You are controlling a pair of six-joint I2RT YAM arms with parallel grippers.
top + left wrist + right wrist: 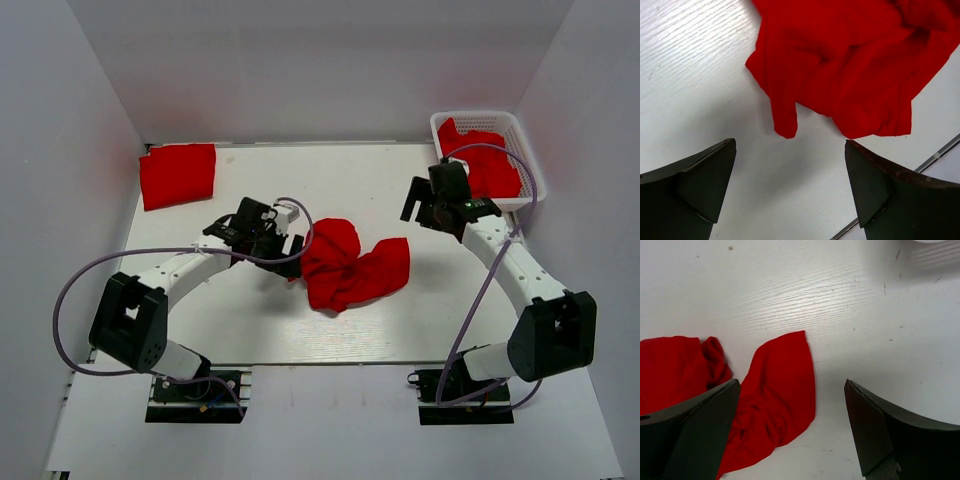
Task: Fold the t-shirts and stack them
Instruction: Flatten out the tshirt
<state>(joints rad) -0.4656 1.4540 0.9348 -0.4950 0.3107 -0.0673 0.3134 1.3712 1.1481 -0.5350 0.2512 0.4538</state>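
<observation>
A crumpled red t-shirt lies bunched in the middle of the white table. It shows in the left wrist view and the right wrist view. A folded red t-shirt lies flat at the far left corner. More red t-shirts sit in the white basket at the far right. My left gripper is open and empty, just left of the crumpled shirt. My right gripper is open and empty, above the table right of the shirt.
White walls close the table on the left, back and right. The basket stands close behind my right arm. The table's front edge runs near the crumpled shirt in the left wrist view.
</observation>
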